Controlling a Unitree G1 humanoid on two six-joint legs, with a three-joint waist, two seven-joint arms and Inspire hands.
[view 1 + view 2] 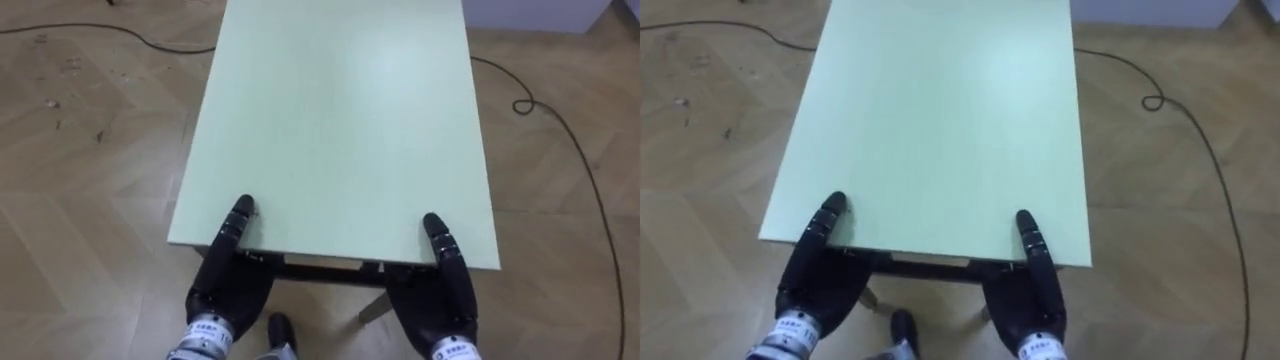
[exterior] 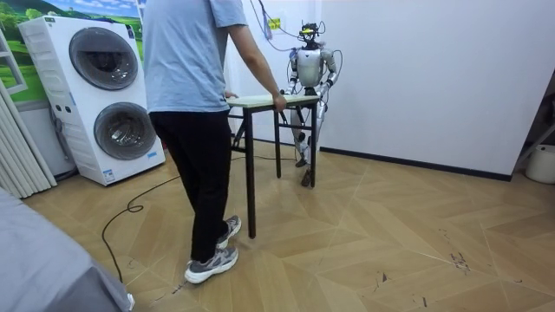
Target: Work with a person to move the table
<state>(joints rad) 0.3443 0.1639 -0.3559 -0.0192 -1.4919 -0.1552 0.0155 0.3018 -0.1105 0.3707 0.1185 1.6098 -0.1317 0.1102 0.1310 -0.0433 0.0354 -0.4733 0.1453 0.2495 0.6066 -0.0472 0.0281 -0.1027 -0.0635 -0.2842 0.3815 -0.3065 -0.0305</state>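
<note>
**Me:** My left hand (image 1: 228, 275) is gripping the near edge of the table (image 1: 330, 120) by its left corner. The thumb is lying over the top and the palm is sitting under the board, where the other fingers are hiding. My right hand (image 1: 442, 290) is clamping the same edge by the right corner in the same way.

**Partner:** Where is the table sitting in the room?

**Me:** I am standing close to the white wall (image 2: 434, 78). The stacked washing machines (image 2: 100, 95) are well apart, at the room view's left. The table is lying level between me and the person (image 2: 191, 87).

**Partner:** Is the person sharing the load?

**Me:** I am judging so. The person's hand (image 2: 279, 101) is holding the far edge, and their feet are standing one ahead of the other.

**Partner:** So how far along are we?

**Me:** Both ends are being held, so I am taking the carry as under way. I cannot tell whether the legs are clearing the floor. The walk to wherever it is going and the setting down are what I am counting as left.
</note>
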